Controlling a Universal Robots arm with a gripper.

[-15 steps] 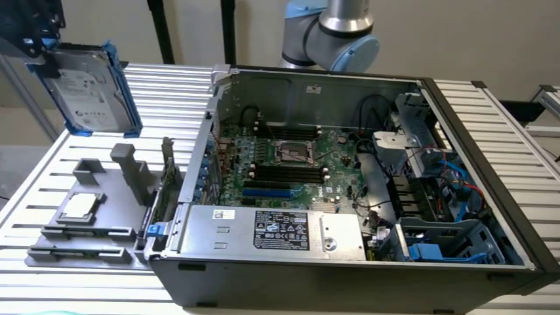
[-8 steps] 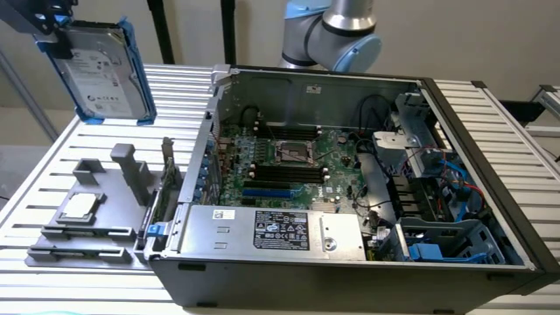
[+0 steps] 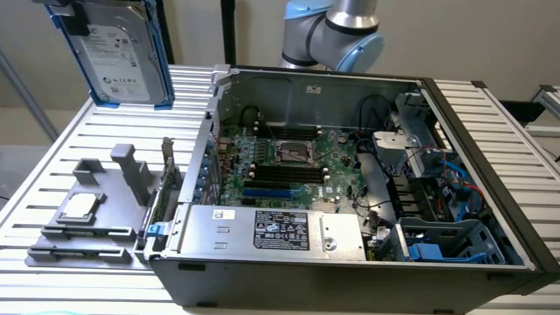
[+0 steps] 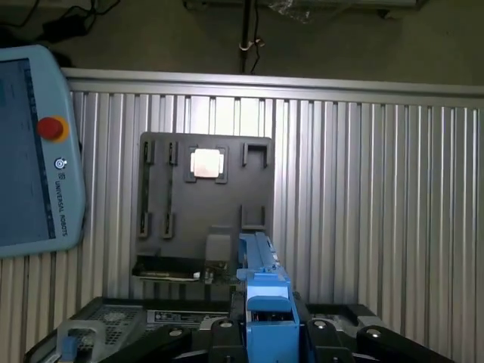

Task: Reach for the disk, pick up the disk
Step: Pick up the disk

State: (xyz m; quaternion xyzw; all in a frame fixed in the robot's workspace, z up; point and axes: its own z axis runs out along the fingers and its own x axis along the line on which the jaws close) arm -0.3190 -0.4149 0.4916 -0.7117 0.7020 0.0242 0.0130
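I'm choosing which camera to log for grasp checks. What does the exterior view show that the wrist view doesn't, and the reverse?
Exterior view: the disk held aloft with its white label facing the camera, the motherboard inside the open computer case, and the arm. Wrist view: the end effector closed on the disk's blue rail edge, and a teach pendant with a red button. Shared: the disk, the grey fixture holding the silver chip, and the ribbed table.

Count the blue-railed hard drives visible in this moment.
1: the disk hangs in the air at the exterior view's upper left, gripped by the end effector. Others may be hidden inside the drive bay.
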